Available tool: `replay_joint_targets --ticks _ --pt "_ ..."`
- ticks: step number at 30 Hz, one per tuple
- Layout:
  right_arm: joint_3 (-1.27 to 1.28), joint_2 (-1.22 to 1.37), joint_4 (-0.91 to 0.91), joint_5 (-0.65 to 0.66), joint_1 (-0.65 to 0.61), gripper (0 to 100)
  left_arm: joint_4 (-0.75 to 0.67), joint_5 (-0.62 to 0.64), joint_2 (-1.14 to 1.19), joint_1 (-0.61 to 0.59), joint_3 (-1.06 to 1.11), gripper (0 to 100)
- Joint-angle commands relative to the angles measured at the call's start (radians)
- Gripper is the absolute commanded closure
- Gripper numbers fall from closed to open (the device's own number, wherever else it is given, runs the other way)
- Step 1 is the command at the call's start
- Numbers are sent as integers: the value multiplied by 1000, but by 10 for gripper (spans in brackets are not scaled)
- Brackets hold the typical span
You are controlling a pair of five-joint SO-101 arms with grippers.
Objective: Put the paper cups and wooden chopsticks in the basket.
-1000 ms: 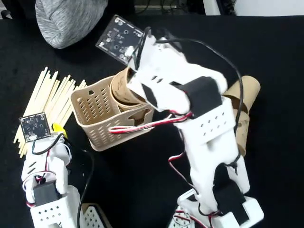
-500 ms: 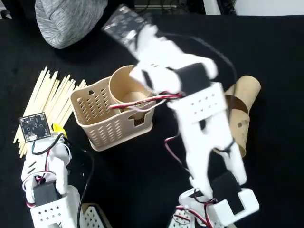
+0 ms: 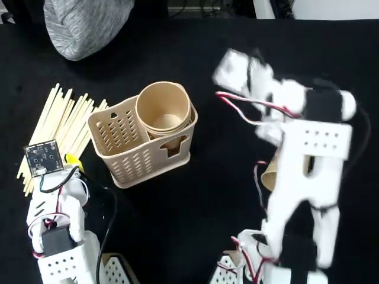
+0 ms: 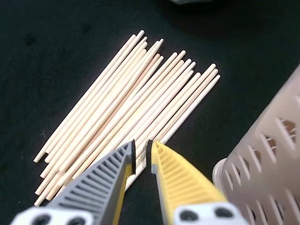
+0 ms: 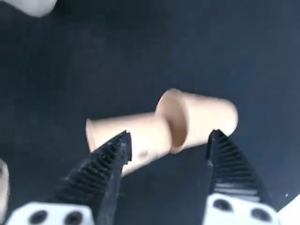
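Note:
The beige slotted basket [image 3: 127, 154] stands left of centre with stacked paper cups [image 3: 164, 108] upright in it. Wooden chopsticks [image 3: 59, 124] lie fanned out on the black table to its left. My left gripper [image 4: 141, 151] hovers shut just above the near end of the chopsticks [image 4: 136, 93], holding nothing, with the basket wall [image 4: 269, 159] beside it. My right gripper [image 5: 168, 140] is open above two paper cups [image 5: 126, 136] [image 5: 201, 115] lying on their sides. The right arm [image 3: 308, 142] covers most of a cup [image 3: 269, 173] on the table's right.
A grey cloth bundle [image 3: 86, 23] sits at the back left. The left arm's base [image 3: 56, 248] is at the front left and the right arm's base [image 3: 284, 260] at the front right. Bare black table lies between basket and right arm.
The right arm has swung from over the basket to the right side of the table, leaving a cup stacked in the basket. The left arm has kept still.

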Motion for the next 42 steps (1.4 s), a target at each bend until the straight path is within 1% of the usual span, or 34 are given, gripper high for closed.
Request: replay_joint_targets --ticks 1,4,7,10,15,18,20,21,23,24,25,26,28,30,32,36,39,42 --pt "375 -243 -124 313 189 724 -25 -9 -6 12 -4 916" --pt "648 -412 -247 454 265 724 -25 -9 -6 12 -4 916" --pt "894 -568 -388 512 307 726 -25 -9 -6 13 -4 916" --pt "1135 -693 -572 580 344 727 -25 -9 -6 13 -4 916" --pt "1472 -782 -1007 585 368 727 -25 -9 -6 13 -4 916" --pt "1593 -789 -1226 585 384 728 -26 -9 -6 13 -4 916" --pt "1643 -792 -1321 585 387 763 -26 -9 -6 13 -4 916" --pt "1655 -796 -1353 585 387 805 -26 -9 -6 13 -4 916" --pt "1658 -797 -1379 565 387 920 -26 -9 -6 13 -4 916" --pt "1649 -799 -1381 534 387 983 -26 -9 -6 13 -4 916" --pt "1630 -802 -1375 493 387 988 -26 -9 -6 13 -4 916" --pt "1620 -808 -1373 460 387 967 -26 -9 -6 13 -4 916" --pt "1595 -829 -1367 410 387 990 -26 -9 -6 13 -4 916" --pt "1561 -862 -1301 382 382 987 -26 -8 -6 13 -2 916" --pt "1494 -906 -1146 354 377 987 -26 -8 -6 13 -2 916" --pt "1271 -995 -758 253 330 987 -26 -6 -6 13 -2 916" --pt "1067 -1026 -516 140 242 987 -26 -6 -6 13 -2 916" --pt "869 -1003 -351 5 114 987 -26 -6 -6 13 -2 916"
